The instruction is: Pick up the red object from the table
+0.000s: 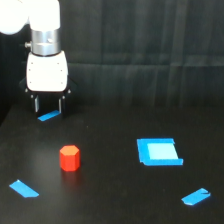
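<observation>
**Operator:** Where is the red object, and where is your gripper?

**Observer:** You have the red object (69,158) standing upright on the table (110,200), towards the exterior view's left and a little below the middle of the frame. It is a small red-orange block with a hexagonal top face, and nothing touches it. Your gripper (48,105) hangs above and behind it, further towards the exterior view's left, under the white wrist housing of the arm (46,70). It is well apart from the block.

**Operator:** How do the jaws stand?

**Observer:** You can see two dark fingers (36,104) pointing down with a clear gap between them, so the jaws are parted and hold nothing. Whether the fingertips touch the table or sit just above it, you cannot tell from this view.

**Operator:** What else lies around?

**Observer:** You see a short blue tape strip (49,116) just below the fingertips. A second blue strip (23,188) lies near the lower left corner of the exterior view, below and to the left of the block. A blue square patch (159,151) sits to the exterior view's right of the block, well apart from it, and another blue strip (196,197) lies below and right of that patch. The background is dark cloth.
</observation>
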